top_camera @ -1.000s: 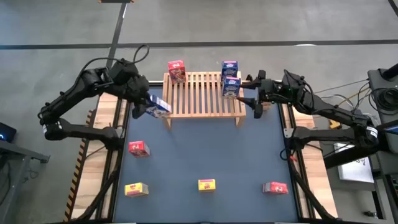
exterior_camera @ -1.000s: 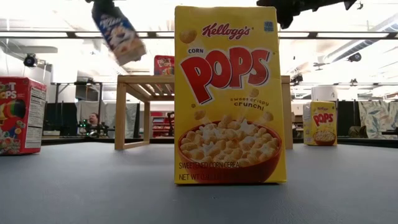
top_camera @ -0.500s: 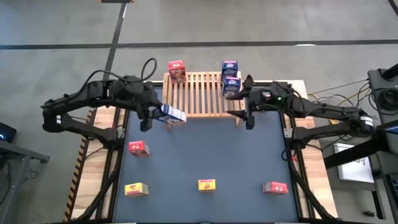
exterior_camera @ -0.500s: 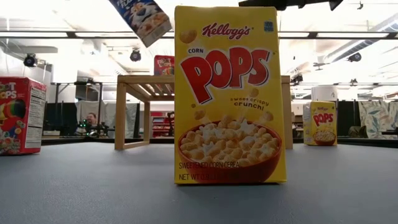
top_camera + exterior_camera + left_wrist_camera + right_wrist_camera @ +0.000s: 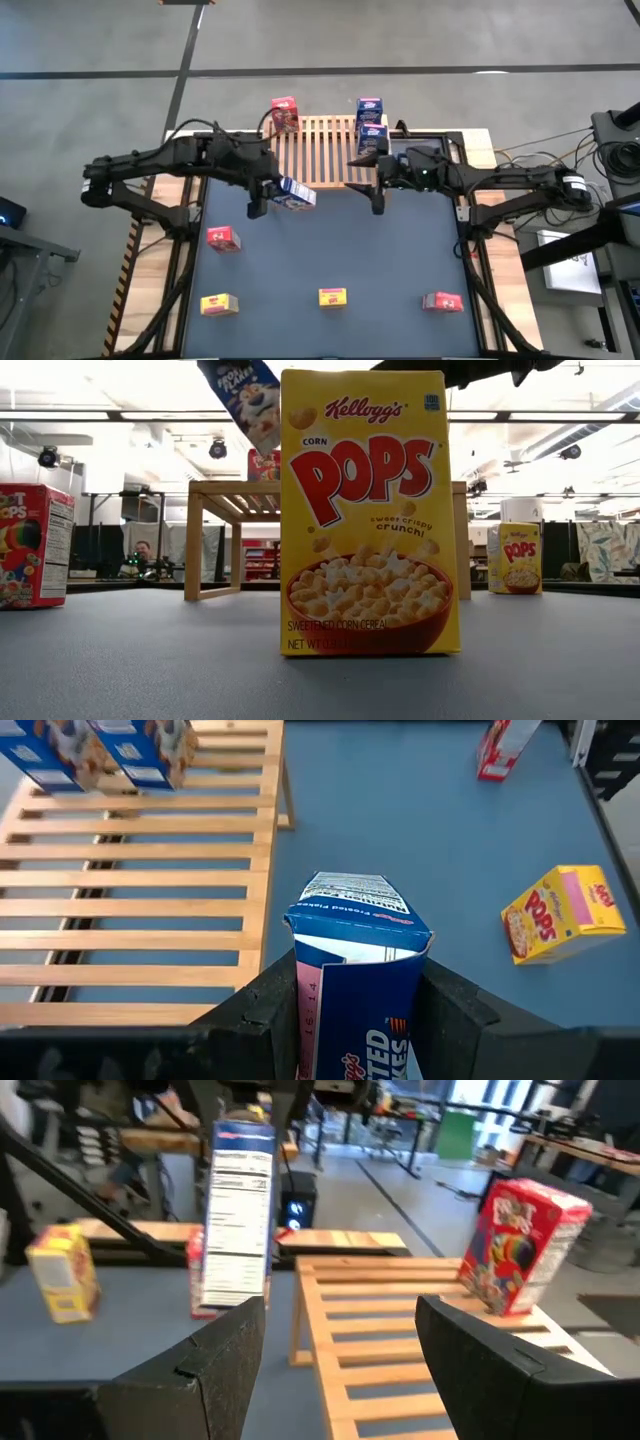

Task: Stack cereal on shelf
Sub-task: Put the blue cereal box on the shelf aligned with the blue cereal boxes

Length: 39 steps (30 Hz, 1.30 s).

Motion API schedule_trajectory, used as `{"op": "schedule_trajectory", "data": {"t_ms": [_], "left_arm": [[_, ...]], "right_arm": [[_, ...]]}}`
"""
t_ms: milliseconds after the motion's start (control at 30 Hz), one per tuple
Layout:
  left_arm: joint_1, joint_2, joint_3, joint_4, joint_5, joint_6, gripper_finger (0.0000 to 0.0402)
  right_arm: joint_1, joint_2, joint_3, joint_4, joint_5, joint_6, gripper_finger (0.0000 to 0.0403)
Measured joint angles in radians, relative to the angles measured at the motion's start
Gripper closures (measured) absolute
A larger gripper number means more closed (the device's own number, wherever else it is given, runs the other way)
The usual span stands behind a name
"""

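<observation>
1. Cereal on the shelf (image 5: 325, 150) so far: one red box (image 5: 284, 113) at its far left corner and two blue boxes (image 5: 371, 125) close together on its right part.
2. A third blue box (image 5: 296, 194) is in the air, clamped between the fingers of the left gripper (image 5: 272, 193), just in front of the shelf's near edge. The left wrist view shows both fingers pressed on its sides. I judge this box is now being carried to the right gripper.
3. Five boxes wait on the blue table (image 5: 330, 250): a red one (image 5: 222, 238) at the left, a yellow one (image 5: 219, 304) at the near left, a yellow one (image 5: 333, 296) at the near middle, a red one (image 5: 442, 301) at the near right, a yellow one at the far right.
4. I count nine boxes only; a tenth does not show.
5. The right gripper (image 5: 377, 184) hangs near the shelf's front right leg, fingers spread apart and holding nothing.
6. Possible obstacle: both grippers are near the shelf's front edge, so the arms could crowd each other.
</observation>
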Motion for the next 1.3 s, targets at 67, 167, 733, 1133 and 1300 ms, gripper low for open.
{"op": "schedule_trajectory", "data": {"t_ms": [67, 167, 733, 1133, 1300], "left_arm": [[0.0, 0.017, 0.0, 0.004, 0.0, 0.0, 0.0272], [-0.001, 0.041, 0.0, 0.028, 0.001, 0.001, 0.0272], [-0.011, 0.098, 0.0, 0.098, 0.003, 0.002, 0.0272], [-0.01, 0.1, 0.0, 0.188, 0.003, 0.002, 0.0272], [-0.011, 0.112, 0.0, 0.228, 0.004, 0.01, 0.0272]], "right_arm": [[0.002, 0.023, 0.0, 0.01, 0.012, -0.001, 0.0154], [0.002, 0.055, 0.0, 0.033, 0.008, 0.012, 0.0154], [0.03, 0.156, 0.0, 0.159, -0.031, 0.044, 0.0131], [0.067, 0.158, 0.0, 0.223, -0.024, 0.07, 0.0074], [0.067, 0.158, 0.0, 0.229, 0.022, 0.046, 0.0074]]}}
